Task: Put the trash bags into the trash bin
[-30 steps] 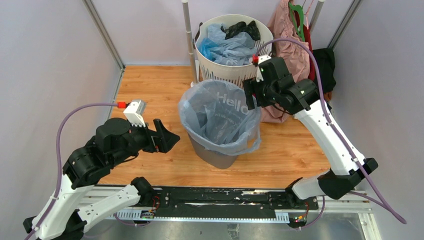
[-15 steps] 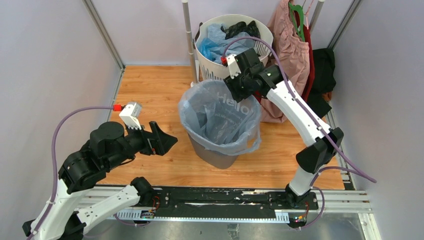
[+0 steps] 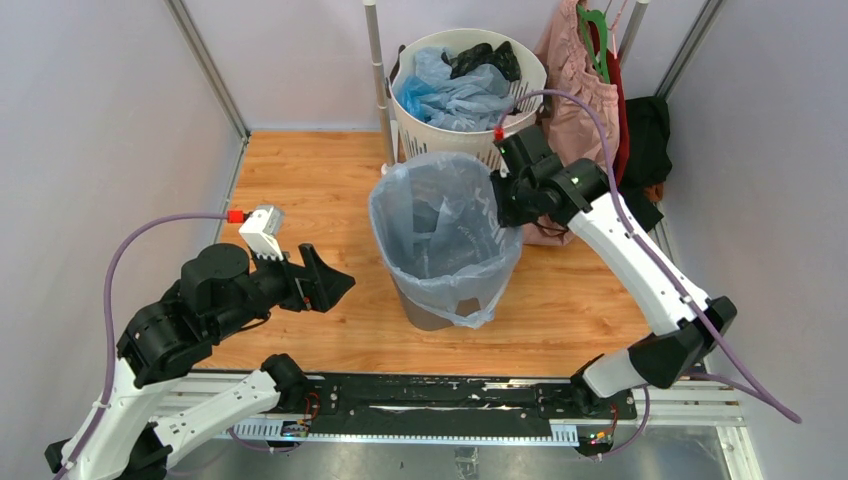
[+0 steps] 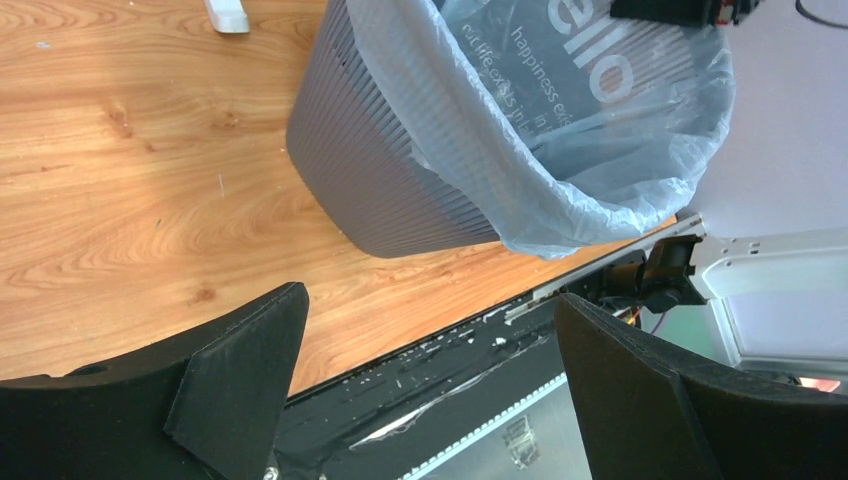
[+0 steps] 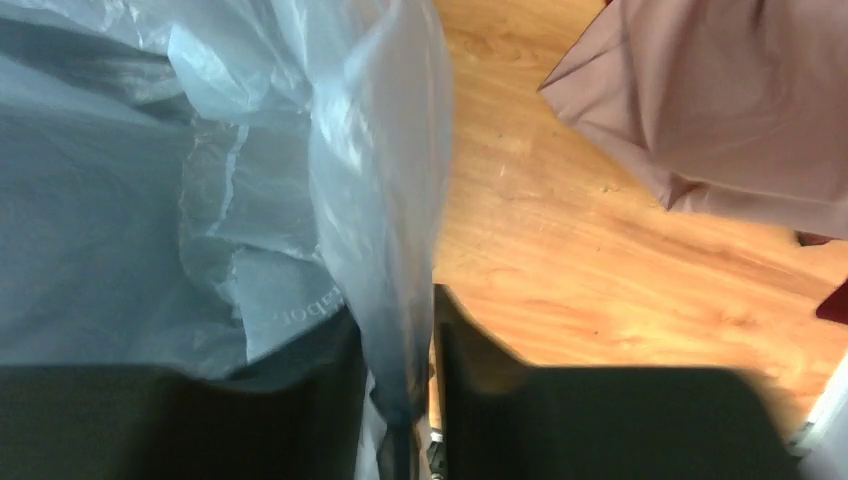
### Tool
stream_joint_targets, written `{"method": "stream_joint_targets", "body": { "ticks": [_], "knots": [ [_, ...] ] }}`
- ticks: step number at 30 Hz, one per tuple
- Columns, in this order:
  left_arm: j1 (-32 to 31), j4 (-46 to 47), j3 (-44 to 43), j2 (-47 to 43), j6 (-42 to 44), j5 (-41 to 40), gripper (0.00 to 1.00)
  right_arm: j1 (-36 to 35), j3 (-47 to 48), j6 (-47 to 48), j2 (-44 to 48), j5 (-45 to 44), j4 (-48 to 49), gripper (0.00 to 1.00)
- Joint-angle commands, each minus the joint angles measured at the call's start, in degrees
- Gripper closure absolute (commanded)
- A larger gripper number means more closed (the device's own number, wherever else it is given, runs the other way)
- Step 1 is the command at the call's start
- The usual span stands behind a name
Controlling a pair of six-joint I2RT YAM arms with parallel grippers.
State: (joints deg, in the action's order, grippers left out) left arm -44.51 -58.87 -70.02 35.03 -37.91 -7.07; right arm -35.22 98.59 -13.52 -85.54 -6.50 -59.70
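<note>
Top external: trash bin (image 3: 425, 315) upright, mouth up, lined with trash bag (image 3: 440, 220); right claw (image 3: 499, 204) clenched on bag's rim; left claw (image 3: 332, 274) spread wide.

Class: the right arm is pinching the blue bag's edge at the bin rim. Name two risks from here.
1. The right gripper holds only a thin fold of the pale blue see-through plastic bag; pulling could tear it or let it slip.
2. The bag drapes over the dark grey ribbed bin, which the open left gripper is not steadying; a pull might tip it.
</note>
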Motion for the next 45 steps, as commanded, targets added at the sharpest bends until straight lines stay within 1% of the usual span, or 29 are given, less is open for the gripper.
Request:
{"method": "stream_joint_targets", "body": {
  "ticks": [1, 2, 3, 4, 6, 7, 10, 13, 17, 19, 23, 25, 29, 33, 36, 39, 41, 45],
  "knots": [
    [-0.5, 0.0, 0.8, -0.6, -0.1, 0.4, 0.01, -1.0, -6.8, -12.8, 5.8, -0.2, -0.3, 0.63],
    [-0.5, 0.0, 0.9, -0.8, -0.1, 0.4, 0.01, -1.2, -7.6, -13.7, 6.9, 0.2, 0.4, 0.53],
    [-0.5, 0.0, 1.0, -0.9, -0.1, 0.4, 0.01, -1.2, -8.1, -14.1, 7.7, 0.1, 1.0, 0.40],
    [-0.5, 0.0, 1.2, -0.9, -0.2, 0.5, 0.01, -1.2, -8.2, -14.3, 8.5, -0.5, 1.3, 0.31],
    [-0.5, 0.0, 1.2, -0.8, -0.2, 0.6, 0.01, -1.2, -6.6, -13.4, 9.0, -1.8, 1.0, 0.21],
    [-0.5, 0.0, 1.2, -0.7, -0.3, 0.7, 0.01, -1.1, -5.6, -12.7, 8.8, -2.1, 0.9, 0.18],
    [-0.6, 0.1, 0.7, -0.3, -0.2, 1.0, 0.01, -1.1, -1.5, -9.7, 6.5, -1.3, 0.6, 0.16],
    [-0.5, 0.1, -0.6, 0.8, 0.3, 1.8, 0.02, -1.1, 3.8, -6.1, 2.4, 0.1, -0.7, 0.20],
    [-0.5, -0.1, -4.7, 5.3, 2.9, 4.0, 0.04, -1.1, 7.7, -2.5, -2.4, 1.4, -2.5, 0.30],
    [-0.5, -0.2, -7.2, 8.7, 4.5, 4.7, 0.06, -1.0, 8.0, -1.5, -3.3, 2.0, -2.4, 0.41],
    [-0.5, -0.3, -12.3, 15.1, 7.7, 5.0, 0.06, -1.0, 6.5, -1.9, -3.7, 1.2, -2.6, 0.75],
    [-0.5, -0.2, -15.4, 18.3, 8.8, 5.7, 0.06, -1.0, 5.2, -3.6, -3.1, 1.0, -2.8, 0.88],
    [-0.5, -0.2, -21.3, 22.9, 9.5, 8.3, 0.08, -1.1, 0.8, -11.0, -0.4, 0.7, -2.7, 1.00],
    [-0.5, -0.2, -24.9, 24.5, 9.4, 9.4, 0.08, -1.3, -3.2, -19.7, 2.3, 1.4, -2.2, 1.00],
    [-0.5, -0.1, -25.3, 24.8, 9.2, 10.1, 0.09, -1.6, -5.4, -24.8, 3.6, 1.8, -2.1, 1.00],
    [-0.5, -0.1, -24.8, 24.8, 8.9, 10.4, 0.09, -2.1, -7.7, -31.0, 5.5, -0.3, -1.8, 1.00],
    [-0.6, 0.0, -24.3, 24.9, 8.8, 10.6, 0.09, -2.3, -9.6, -36.8, 7.3, -2.5, -1.8, 1.00],
    [-0.5, 0.3, -23.4, 25.0, 8.7, 10.7, 0.09, -2.5, -11.5, -44.4, 9.4, -4.6, -0.9, 1.00]
  ]
}}
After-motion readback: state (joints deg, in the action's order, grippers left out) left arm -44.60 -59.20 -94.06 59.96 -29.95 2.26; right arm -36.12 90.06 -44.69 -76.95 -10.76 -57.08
